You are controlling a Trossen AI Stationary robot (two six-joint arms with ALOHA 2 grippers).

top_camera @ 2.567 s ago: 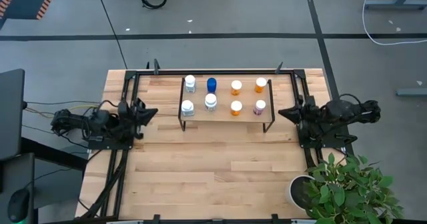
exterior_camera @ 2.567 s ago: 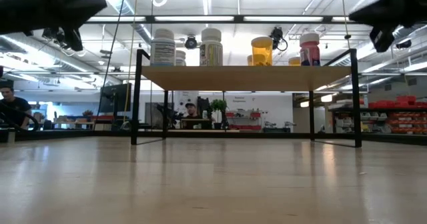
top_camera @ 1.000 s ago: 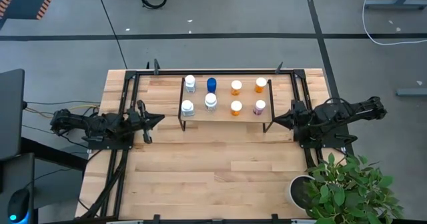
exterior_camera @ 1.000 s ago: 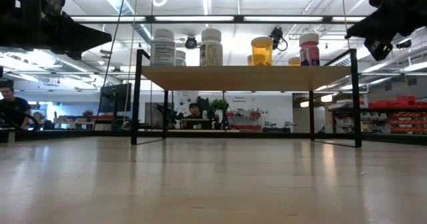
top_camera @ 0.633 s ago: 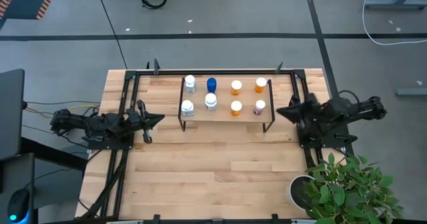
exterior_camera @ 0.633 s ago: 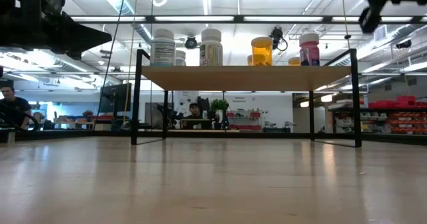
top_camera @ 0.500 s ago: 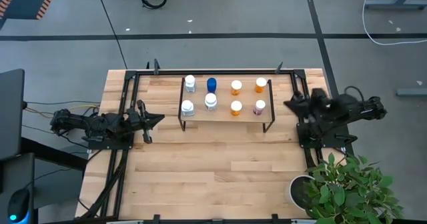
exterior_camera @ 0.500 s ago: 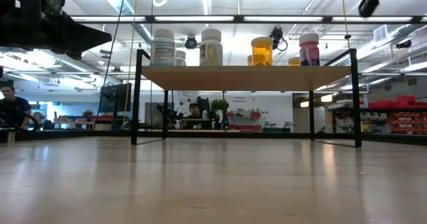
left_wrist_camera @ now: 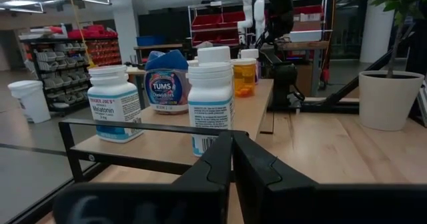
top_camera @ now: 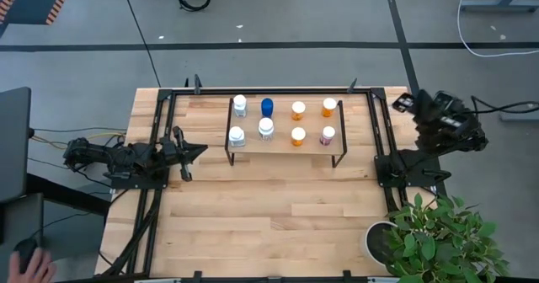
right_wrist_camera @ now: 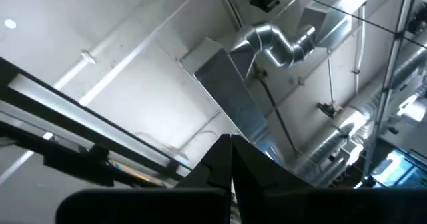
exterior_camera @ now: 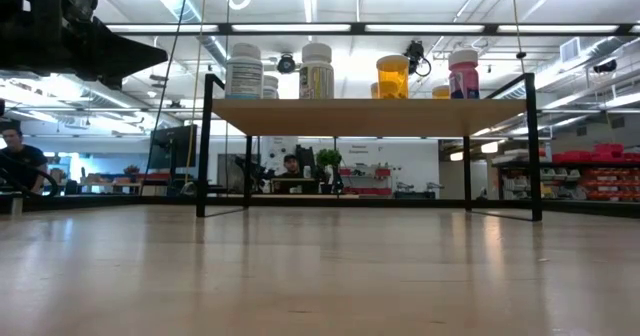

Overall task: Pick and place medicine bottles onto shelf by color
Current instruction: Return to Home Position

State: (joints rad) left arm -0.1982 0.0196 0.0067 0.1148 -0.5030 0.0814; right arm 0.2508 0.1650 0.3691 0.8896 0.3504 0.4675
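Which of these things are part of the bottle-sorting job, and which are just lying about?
Part of the job: eight pill bottles, all standing on the shelf; the robot's left hand and right hand, both shut and empty.
Just lying about: potted plant on the table.

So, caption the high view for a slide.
Eight medicine bottles on the shelf, left gripper and right gripper flanking it.

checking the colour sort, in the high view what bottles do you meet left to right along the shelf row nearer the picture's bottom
first white bottle → second white bottle → orange bottle → pink bottle
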